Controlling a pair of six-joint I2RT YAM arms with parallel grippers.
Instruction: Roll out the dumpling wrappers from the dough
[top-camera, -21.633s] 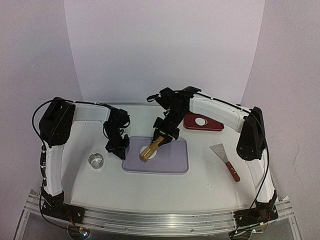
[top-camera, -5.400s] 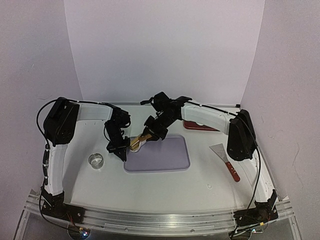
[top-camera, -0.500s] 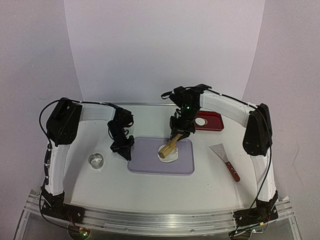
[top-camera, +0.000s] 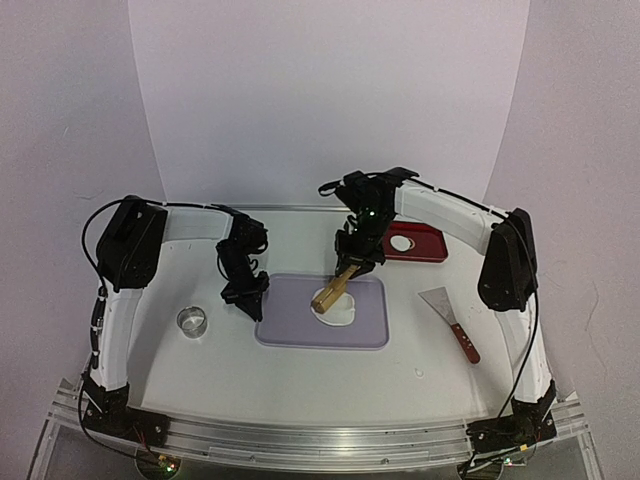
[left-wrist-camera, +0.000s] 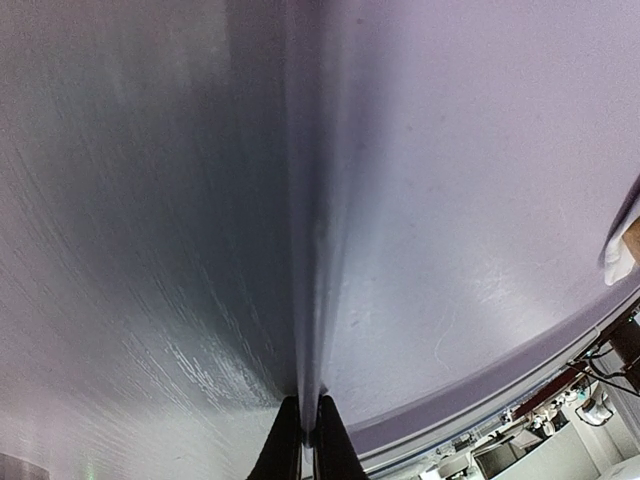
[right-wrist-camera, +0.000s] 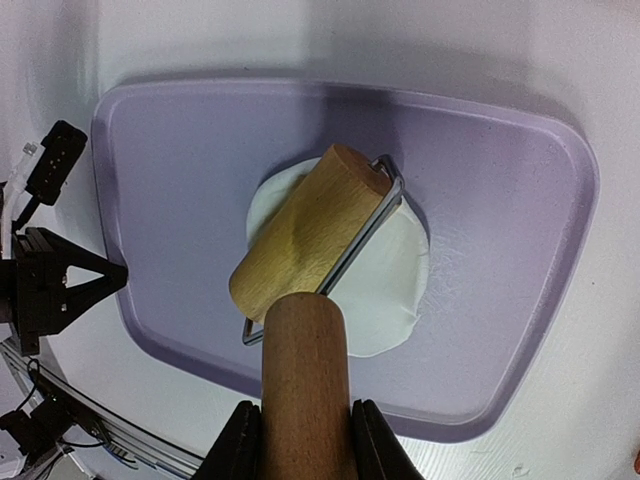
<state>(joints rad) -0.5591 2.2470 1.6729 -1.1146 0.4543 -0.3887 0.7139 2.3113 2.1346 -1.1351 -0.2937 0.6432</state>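
Wooden roller (right-wrist-camera: 300, 245) is lying across the dough (right-wrist-camera: 395, 290), a thin white sheet with an uneven edge sitting a little right of centre on the purple mat (right-wrist-camera: 170, 170) in the right wrist view. The right gripper (right-wrist-camera: 303, 440) is clamping the roller's handle at the bottom of that frame, its fingers closed on either side of the wood. In the left wrist view the left gripper (left-wrist-camera: 303, 445) is showing at the bottom centre with its fingers pressed together right at the mat's raised rim. It looks to be steadying the mat, though whether the rim is actually nipped between them I cannot tell. Judging by this, the flattening step is under way and the sheet is looking close to thin enough. The next move is probably calling for a few more even passes towards the thicker edges, then a swap to the metal ring cutter (top-camera: 192, 321) waiting at the left of the overhead frame. One white disc (top-camera: 401, 243) is already lying on the red tray (top-camera: 430, 252) at the upper right.
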